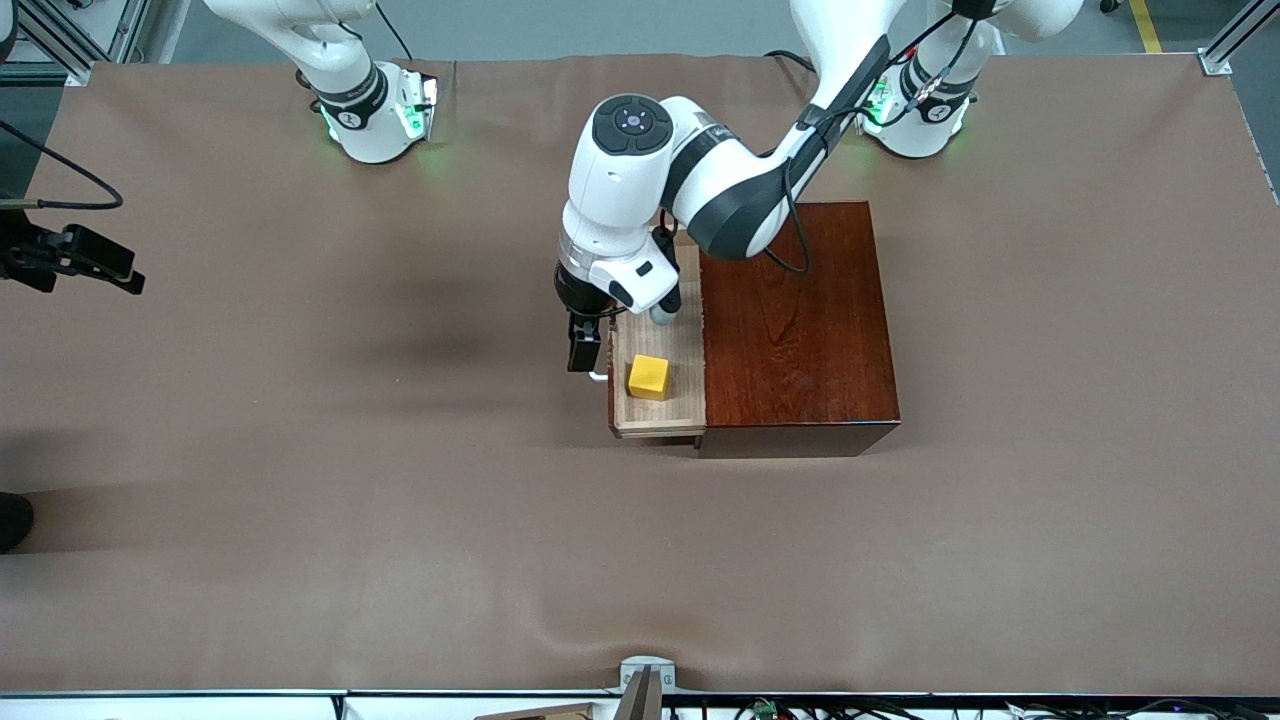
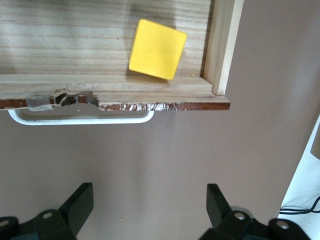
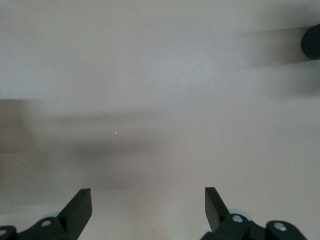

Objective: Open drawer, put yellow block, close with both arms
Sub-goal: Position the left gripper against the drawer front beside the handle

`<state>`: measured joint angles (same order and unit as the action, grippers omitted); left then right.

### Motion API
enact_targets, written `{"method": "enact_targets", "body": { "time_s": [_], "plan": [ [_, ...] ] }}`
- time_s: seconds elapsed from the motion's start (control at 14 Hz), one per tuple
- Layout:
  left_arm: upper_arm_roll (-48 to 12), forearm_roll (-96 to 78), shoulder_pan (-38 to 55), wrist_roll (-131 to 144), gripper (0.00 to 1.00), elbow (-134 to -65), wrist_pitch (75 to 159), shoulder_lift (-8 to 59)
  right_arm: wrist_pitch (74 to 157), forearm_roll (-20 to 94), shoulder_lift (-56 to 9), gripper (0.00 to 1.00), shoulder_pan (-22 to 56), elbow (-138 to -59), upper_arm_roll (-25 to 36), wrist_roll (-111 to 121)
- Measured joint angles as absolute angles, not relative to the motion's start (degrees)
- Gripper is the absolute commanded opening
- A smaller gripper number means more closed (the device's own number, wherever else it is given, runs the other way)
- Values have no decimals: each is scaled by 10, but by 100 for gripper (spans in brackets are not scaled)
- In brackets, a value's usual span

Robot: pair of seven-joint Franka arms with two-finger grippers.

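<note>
The drawer (image 1: 682,345) stands pulled out of the dark reddish-brown box (image 1: 795,320) toward the right arm's end of the table. The yellow block (image 1: 648,377) lies in the drawer, at its end nearer to the front camera. In the left wrist view the block (image 2: 157,49) rests on the tray floor (image 2: 70,40) just inside the front, whose white handle (image 2: 80,120) is free. My left gripper (image 1: 585,345) is open and empty in front of the handle, also shown in its wrist view (image 2: 150,210). My right gripper (image 3: 148,207) is open and empty over bare cloth; the right arm waits.
Brown cloth (image 1: 400,520) covers the whole table. My black right gripper with its cable (image 1: 75,255) sticks in at the right arm's end. The arms' green-lit bases (image 1: 380,115) stand along the edge farthest from the front camera. A metal bracket (image 1: 645,680) sits at the nearest edge.
</note>
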<state>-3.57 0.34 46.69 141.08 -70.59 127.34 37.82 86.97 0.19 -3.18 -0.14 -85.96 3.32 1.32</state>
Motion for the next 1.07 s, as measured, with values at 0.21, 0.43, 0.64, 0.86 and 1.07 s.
{"method": "enact_targets", "body": {
  "time_s": [0.21,0.43,0.64,0.86,1.07],
  "plan": [
    [-33,23,483,1396,100,-706,1279,385,870,2,-32,100,-1,-861,32,13],
    [-29,32,497,1395,100,-708,1279,395,870,2,-32,100,-1,-861,32,13],
    [-29,32,503,1398,100,-711,1241,401,871,2,-32,100,-1,-861,32,13],
    [-29,32,504,1402,100,-711,1215,403,871,2,-32,100,-1,-861,32,13],
    [-30,31,504,1402,100,-713,1176,404,871,2,-32,100,-1,-861,32,13]
  ]
}}
